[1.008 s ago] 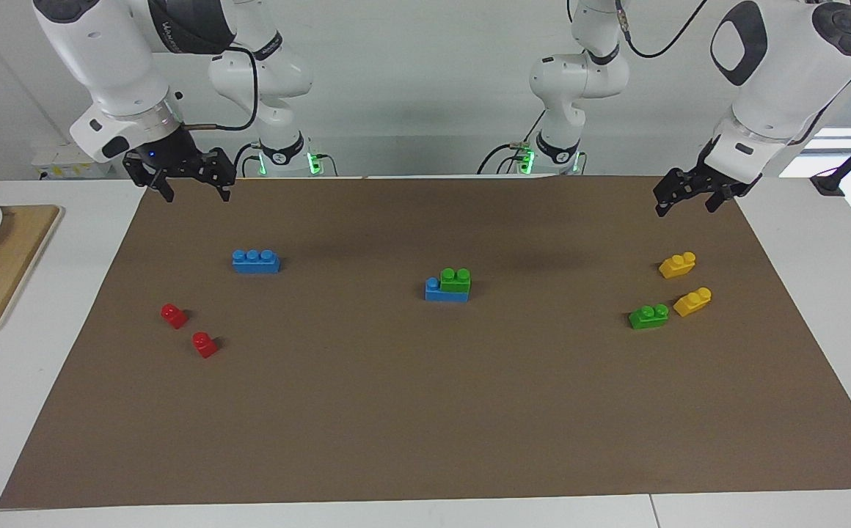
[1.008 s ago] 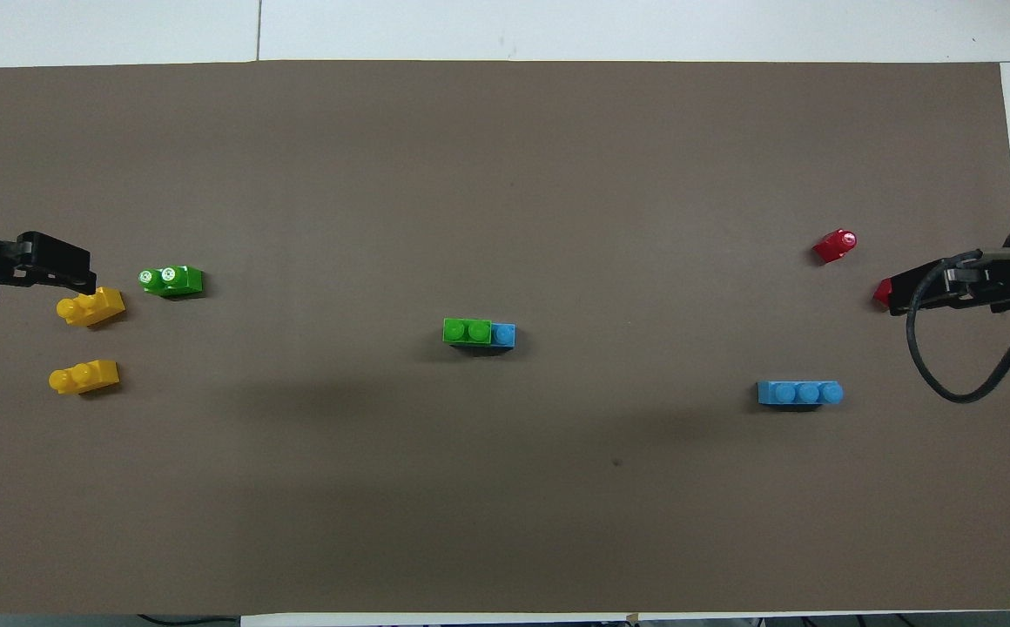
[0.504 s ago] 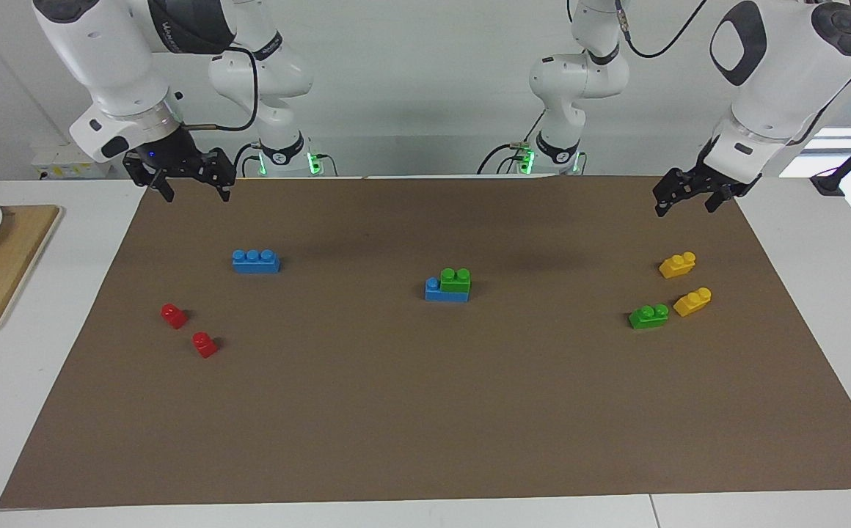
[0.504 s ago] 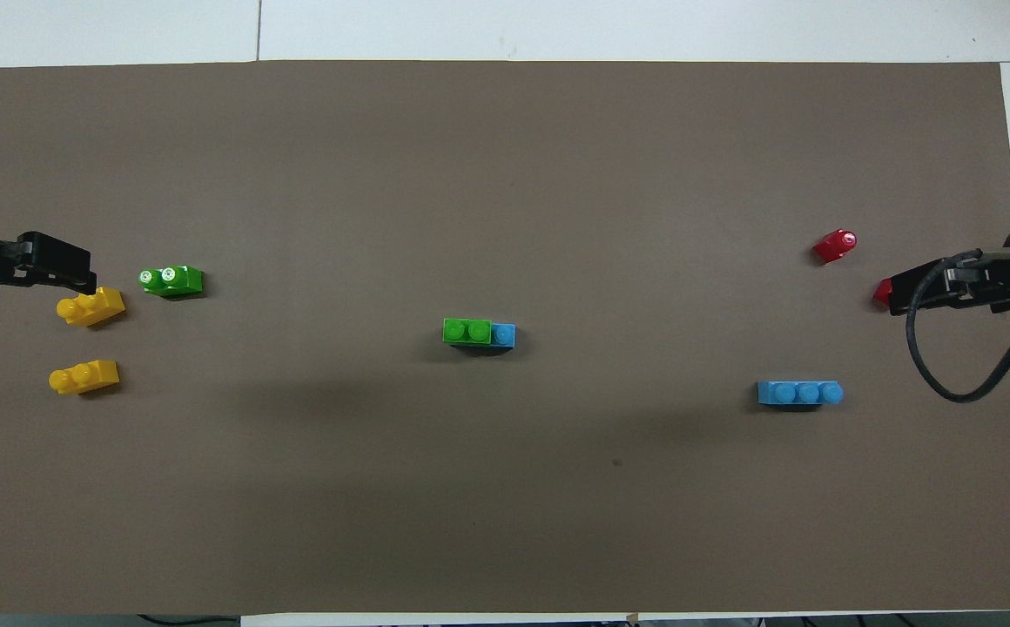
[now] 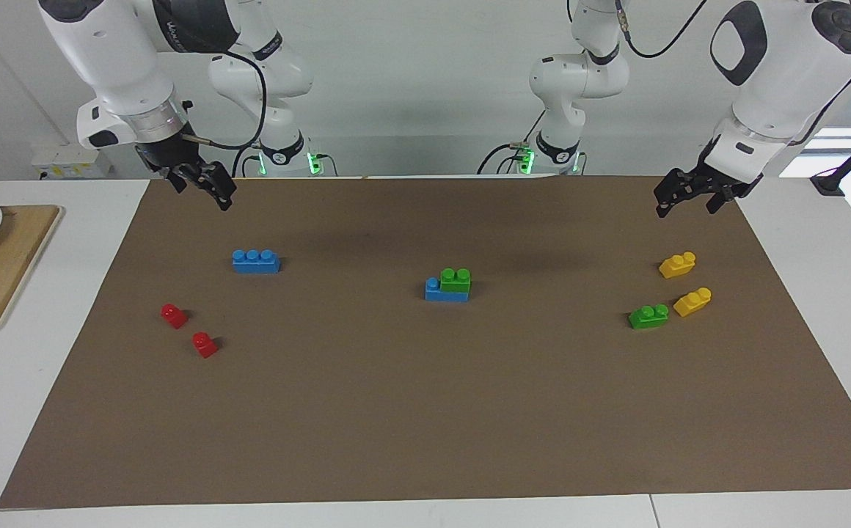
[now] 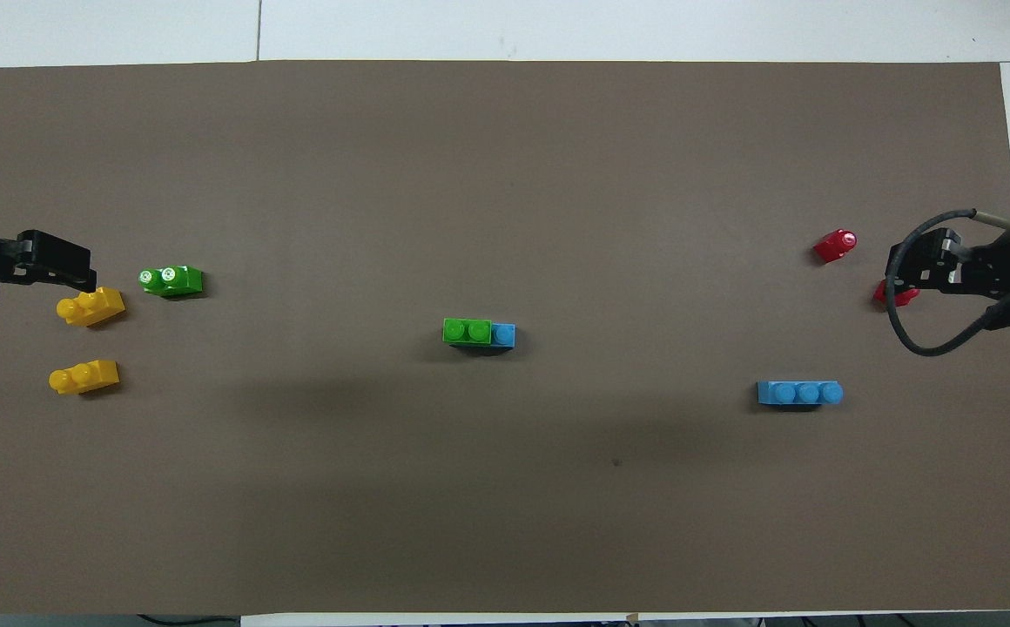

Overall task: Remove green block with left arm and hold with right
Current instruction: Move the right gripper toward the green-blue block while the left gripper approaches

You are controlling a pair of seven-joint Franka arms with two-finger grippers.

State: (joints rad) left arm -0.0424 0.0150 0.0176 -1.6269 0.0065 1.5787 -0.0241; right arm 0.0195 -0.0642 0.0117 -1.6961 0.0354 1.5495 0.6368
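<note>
A green block (image 5: 455, 279) sits on top of a blue brick (image 5: 442, 294) in the middle of the brown mat; it also shows in the overhead view (image 6: 467, 331). A second green block (image 5: 648, 316) lies loose toward the left arm's end, also in the overhead view (image 6: 171, 279). My left gripper (image 5: 684, 204) hangs open and empty over the mat's edge at the left arm's end, seen in the overhead view (image 6: 65, 266) beside a yellow brick. My right gripper (image 5: 202, 192) hangs open and empty over the mat's edge at the right arm's end, also in the overhead view (image 6: 901, 279).
Two yellow bricks (image 5: 677, 265) (image 5: 692, 301) lie by the loose green block. A loose blue three-stud brick (image 5: 255, 261) and two red blocks (image 5: 174, 315) (image 5: 205, 344) lie toward the right arm's end. A wooden board (image 5: 0, 271) with a plate lies off the mat there.
My right gripper has turned about its wrist and shifted a little toward the table's middle. The left gripper and all the blocks have stayed in place.
</note>
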